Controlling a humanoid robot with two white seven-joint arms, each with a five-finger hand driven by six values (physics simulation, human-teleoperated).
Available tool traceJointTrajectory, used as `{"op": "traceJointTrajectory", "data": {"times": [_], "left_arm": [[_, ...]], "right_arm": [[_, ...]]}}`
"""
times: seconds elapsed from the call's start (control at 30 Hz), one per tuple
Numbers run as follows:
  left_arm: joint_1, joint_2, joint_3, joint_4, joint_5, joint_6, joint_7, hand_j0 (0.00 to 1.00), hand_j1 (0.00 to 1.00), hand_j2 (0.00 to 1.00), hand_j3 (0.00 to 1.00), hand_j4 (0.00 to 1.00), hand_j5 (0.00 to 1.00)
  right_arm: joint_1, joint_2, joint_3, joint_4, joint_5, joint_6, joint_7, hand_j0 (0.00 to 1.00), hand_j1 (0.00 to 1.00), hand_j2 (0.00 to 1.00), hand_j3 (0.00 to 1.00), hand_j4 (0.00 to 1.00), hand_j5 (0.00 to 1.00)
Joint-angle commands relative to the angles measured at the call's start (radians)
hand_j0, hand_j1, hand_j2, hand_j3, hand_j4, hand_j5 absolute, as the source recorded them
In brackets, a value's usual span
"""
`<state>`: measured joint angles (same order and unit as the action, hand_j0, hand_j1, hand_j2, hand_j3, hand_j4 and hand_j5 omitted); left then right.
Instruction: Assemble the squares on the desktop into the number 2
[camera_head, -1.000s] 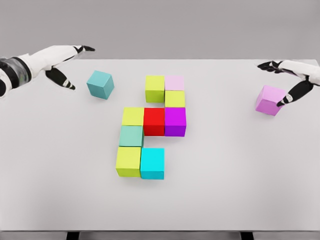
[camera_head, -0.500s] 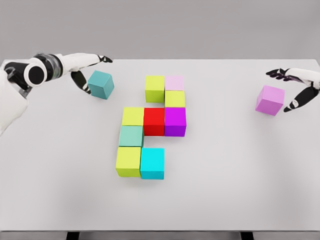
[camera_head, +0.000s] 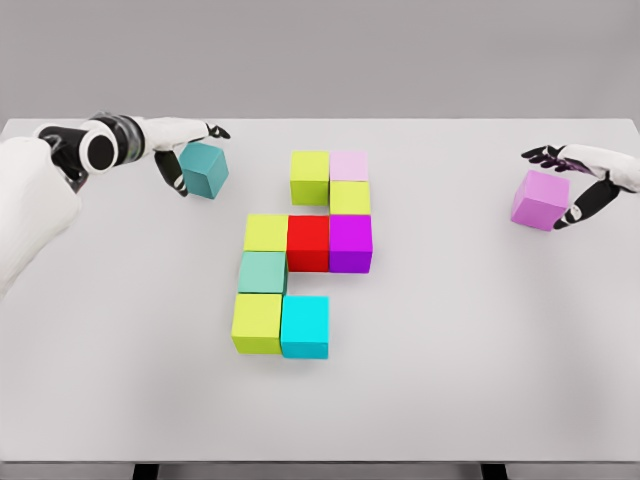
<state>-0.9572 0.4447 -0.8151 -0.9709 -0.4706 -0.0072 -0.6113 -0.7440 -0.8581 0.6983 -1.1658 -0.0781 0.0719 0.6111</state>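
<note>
left hand (camera_head: 185, 150) is cupping the teal cube (camera_head: 204, 169) at far left, fingers spread, perhaps touching it; right hand (camera_head: 572, 182) is bracketing the pink cube (camera_head: 540, 200) at far right, unclenched. nine cubes are forming most of the 2 (camera_head: 300, 255) at centre, those two remaining outside.

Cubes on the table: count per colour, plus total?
yellow-green cubes: 4
teal cubes: 2
pale pink cube: 1
red cube: 1
purple cube: 1
cyan cube: 1
violet cube: 1
Total: 11
</note>
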Motion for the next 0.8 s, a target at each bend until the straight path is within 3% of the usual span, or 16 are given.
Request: {"op": "traceJointTrajectory", "data": {"times": [0.0, 0.6, 0.67, 0.77], "left_arm": [[0.0, -0.008, 0.001, 0.014, -0.019, -0.002, 0.0, 1.0, 1.0, 1.0, 1.0, 1.0, 1.0], [-0.021, -0.061, 0.001, 0.086, -0.108, -0.031, 0.0, 1.0, 1.0, 1.0, 1.0, 1.0, 1.0], [-0.021, -0.069, 0.001, 0.1, -0.115, -0.03, 0.0, 1.0, 1.0, 1.0, 1.0, 1.0, 1.0], [-0.021, -0.07, 0.001, 0.109, -0.12, -0.03, 0.0, 1.0, 1.0, 1.0, 1.0, 1.0, 1.0]], "right_arm": [[0.0, 0.011, 0.0, 0.015, 0.001, -0.001, 0.0, 1.0, 1.0, 1.0, 1.0, 1.0, 1.0], [-0.006, 0.068, -0.002, 0.094, 0.029, -0.003, 0.0, 1.0, 1.0, 1.0, 1.0, 1.0, 1.0], [-0.006, 0.076, -0.002, 0.095, 0.034, -0.003, 0.0, 0.95, 0.95, 0.95, 0.95, 0.95, 0.95], [-0.005, 0.077, -0.002, 0.095, 0.035, -0.004, 0.0, 0.74, 0.74, 0.74, 0.74, 0.74, 0.74]]}}
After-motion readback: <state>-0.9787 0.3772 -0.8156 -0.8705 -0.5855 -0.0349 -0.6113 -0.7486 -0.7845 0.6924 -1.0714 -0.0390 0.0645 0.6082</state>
